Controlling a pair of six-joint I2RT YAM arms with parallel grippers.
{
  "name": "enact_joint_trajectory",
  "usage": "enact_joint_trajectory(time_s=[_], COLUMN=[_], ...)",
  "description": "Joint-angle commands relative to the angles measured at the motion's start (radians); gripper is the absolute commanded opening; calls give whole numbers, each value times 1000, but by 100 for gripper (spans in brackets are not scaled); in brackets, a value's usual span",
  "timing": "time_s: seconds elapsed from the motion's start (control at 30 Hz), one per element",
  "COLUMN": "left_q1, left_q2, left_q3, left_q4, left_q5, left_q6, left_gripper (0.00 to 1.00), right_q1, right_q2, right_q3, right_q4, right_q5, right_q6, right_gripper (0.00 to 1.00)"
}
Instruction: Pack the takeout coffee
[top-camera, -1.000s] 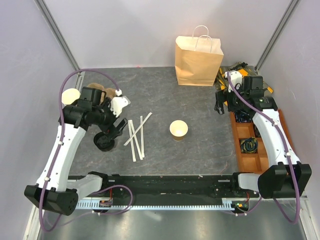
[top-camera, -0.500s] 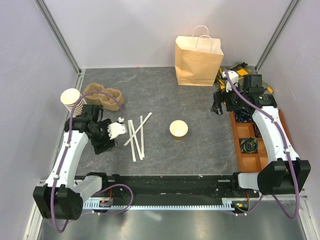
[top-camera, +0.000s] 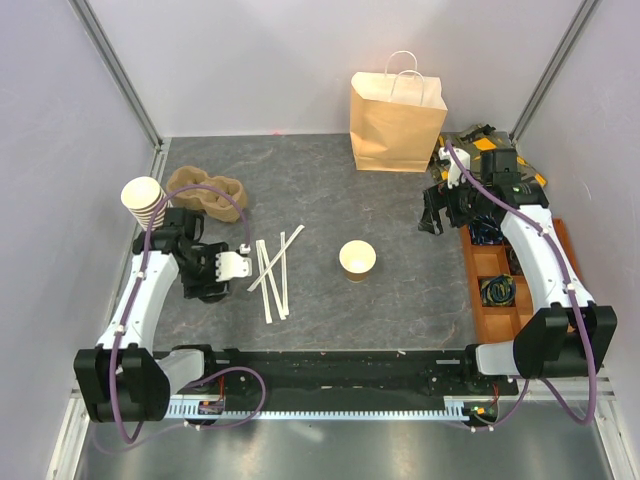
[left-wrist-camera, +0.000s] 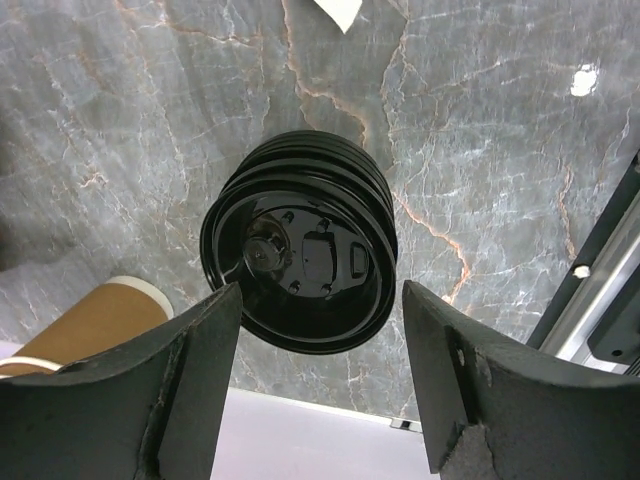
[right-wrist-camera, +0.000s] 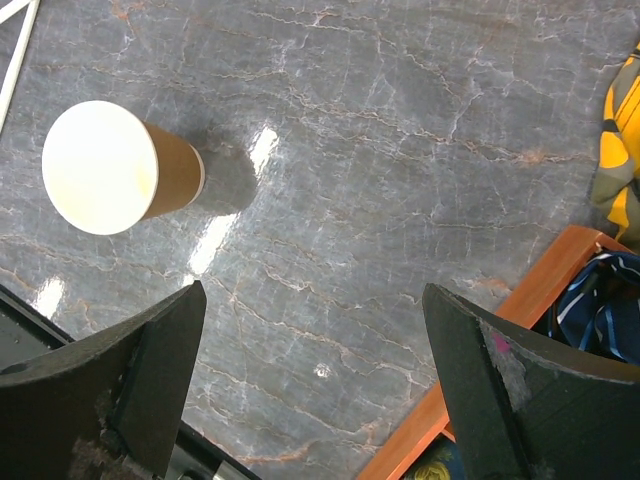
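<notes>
Left wrist view shows the left claw (left-wrist-camera: 320, 292) spread open, fingers either side of a stack of black lids (left-wrist-camera: 298, 235) on the table (left-wrist-camera: 480, 150). Mid-table the paper cup (top-camera: 357, 258) stands lidless; the right claw (right-wrist-camera: 312, 292) hangs open, farther right, and a paper bag (top-camera: 397, 122) stands at the back

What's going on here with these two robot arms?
Two robot arms are getting a takeout coffee ready. The left gripper hangs open just above a stack of round black plastic lids, nothing gripped. The small brown paper cup stands lidless mid-table. The right gripper hovers open to its right, holding nothing. The brown paper bag stands upright at the back.
</notes>
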Motion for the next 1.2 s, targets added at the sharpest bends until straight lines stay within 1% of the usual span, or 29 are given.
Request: enact_joint_trajectory(time_s=[0.0, 0.13, 0.33, 0.37, 0.43, 0.47, 0.53, 0.57, 0.63, 0.67, 0.73, 0.77, 1.0, 1.03, 1.17], left_q1=[7, 7, 7, 7, 7, 7, 8, 7, 7, 8, 7, 7, 7, 8, 7], left_q2=[-3, -6, 0, 0, -3, -10, -16, -23, -27, -27, -26, -26, -33, -32, -30], left_q3=[-22, -56, -71, -71, -68, -68, -68, -69, -71, -75, -76, -71, -23, -13, 58], left_q4=[8, 61, 86, 87, 87, 87, 80, 74, 66, 66, 61, 60, -21, -35, -87], left_q5=[29, 22, 26, 25, 29, 31, 26, 25, 17, 14, 11, 10, 6, 8, 16], left_q6=[88, 81, 76, 76, 74, 78, 84, 91, 96, 99, 101, 101, 102, 102, 84], left_gripper=[73, 75, 68, 63, 57, 51, 45, 40, 37, 33, 28, 23, 8, 3, 2], right_q1=[0, 0, 0, 0, 0, 1, 0, 0, 0, 0, 0, 0, 0, 0, 0], right_q2=[9, 16, 22, 24, 24, 24, 25, 25, 25, 27, 25, 27, 25, 22, 15], right_q3=[40, 47, 46, 46, 44, 44, 44, 46, 46, 48, 49, 49, 49, 49, 44], right_q4=[-1, 1, -1, 1, -1, 1, -1, -1, -1, -1, -1, -2, -2, -4, 4], right_q5=[-33, -27, -33, -33, -33, -33, -33, -33, -35, -35, -35, -33, -43, -49, -61], right_q6=[-11, -9, -3, -1, -1, -1, -3, -3, -4, -4, -4, -4, -8, -8, -4], right_gripper=[98, 98, 98, 98, 98, 98, 98, 98, 98, 98, 98, 98, 98, 98, 98])
